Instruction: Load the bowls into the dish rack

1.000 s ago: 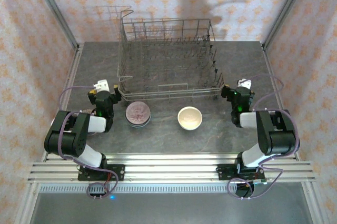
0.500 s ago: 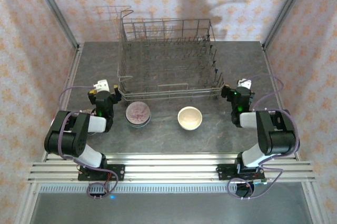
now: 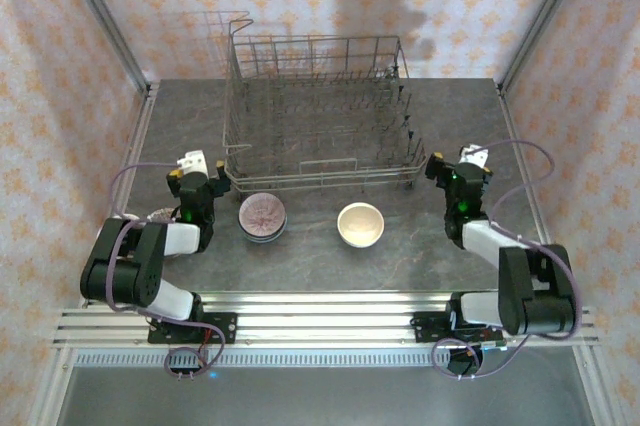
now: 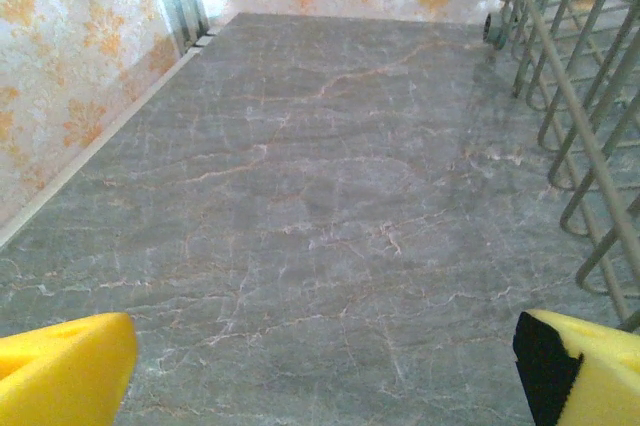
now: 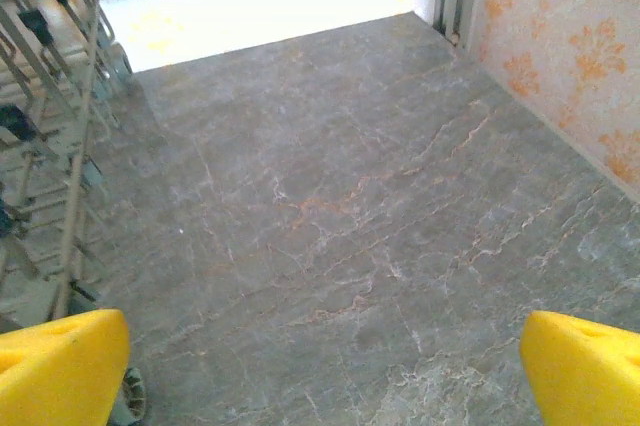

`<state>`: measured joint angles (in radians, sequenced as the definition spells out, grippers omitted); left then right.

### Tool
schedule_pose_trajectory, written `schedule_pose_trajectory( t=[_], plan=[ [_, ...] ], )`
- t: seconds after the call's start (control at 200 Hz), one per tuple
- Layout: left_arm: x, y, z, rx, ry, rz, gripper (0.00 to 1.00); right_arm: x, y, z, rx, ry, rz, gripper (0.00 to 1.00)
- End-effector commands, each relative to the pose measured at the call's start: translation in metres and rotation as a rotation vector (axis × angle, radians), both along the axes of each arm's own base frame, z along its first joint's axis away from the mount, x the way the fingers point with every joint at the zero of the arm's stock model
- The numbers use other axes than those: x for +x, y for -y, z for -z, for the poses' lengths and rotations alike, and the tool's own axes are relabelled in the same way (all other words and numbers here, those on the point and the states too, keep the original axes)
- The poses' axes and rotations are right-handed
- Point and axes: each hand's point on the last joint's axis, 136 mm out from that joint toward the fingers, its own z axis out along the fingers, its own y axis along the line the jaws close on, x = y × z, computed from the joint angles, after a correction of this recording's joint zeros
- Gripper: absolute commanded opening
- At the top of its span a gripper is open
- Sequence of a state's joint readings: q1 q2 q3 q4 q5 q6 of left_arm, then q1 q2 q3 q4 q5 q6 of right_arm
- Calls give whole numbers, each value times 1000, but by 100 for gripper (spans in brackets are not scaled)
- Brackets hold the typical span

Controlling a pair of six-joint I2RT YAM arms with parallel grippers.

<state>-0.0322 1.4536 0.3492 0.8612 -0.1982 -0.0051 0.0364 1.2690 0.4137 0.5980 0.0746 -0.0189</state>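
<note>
Two bowls sit on the grey table (image 3: 320, 258), just in front of the dish rack (image 3: 318, 111) and between the two arms. The pink-speckled bowl (image 3: 262, 216) lies just right of the left hand (image 3: 196, 176), near it but not touching. The cream bowl (image 3: 360, 224) is further along, well apart from the right hand (image 3: 457, 172), which is off to its right and slightly further back.

Both hands are spread wide with nothing in them. In each wrist view the yellow fingertips (image 4: 60, 366) sit at the bottom corners with bare table between them. The left hand points along the rack's left side and the right hand along its right side. Neither touches the wire.

The rack is a big rectangular basket of thin silvery wire with rows of upright tines and a looped handle rising at its far left corner. Both bowls are small, round and smooth-glazed. One is plain cream and the other is mottled pink inside. The table looks like polished grey stone, run through with pale and rusty veins. The walls (image 3: 60, 66) wear cream paper with an orange floral print.
</note>
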Motion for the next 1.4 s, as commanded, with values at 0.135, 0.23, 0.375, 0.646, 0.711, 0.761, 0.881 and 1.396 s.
schedule_pose_trajectory(
  t=[0.135,0.23,0.375,0.646,0.711,0.761,0.881,1.396],
  plan=[
    [-9,-9,-49,9,54,-57,99,-18,-9,-5,64,-113,-26,100],
    [-15,-14,-75,4,64,-93,99,-22,-11,-13,79,-151,-29,100],
    [-22,-9,-110,-48,17,-71,99,-26,-13,-27,115,-210,-23,100],
    [-49,15,-148,-179,-157,-2,99,-31,-30,-50,213,-293,-63,98],
    [-59,23,-154,-198,-157,3,99,-33,-34,-53,234,-315,-75,98],
    [-67,27,-157,-186,-169,-13,99,-37,-35,-54,249,-338,-65,98],
    [-79,53,-162,-233,-184,53,98,-49,-35,-50,285,-410,-31,98],
    [-112,222,-133,-465,-427,482,86,-97,-61,-48,381,-494,-132,84]
  ],
)
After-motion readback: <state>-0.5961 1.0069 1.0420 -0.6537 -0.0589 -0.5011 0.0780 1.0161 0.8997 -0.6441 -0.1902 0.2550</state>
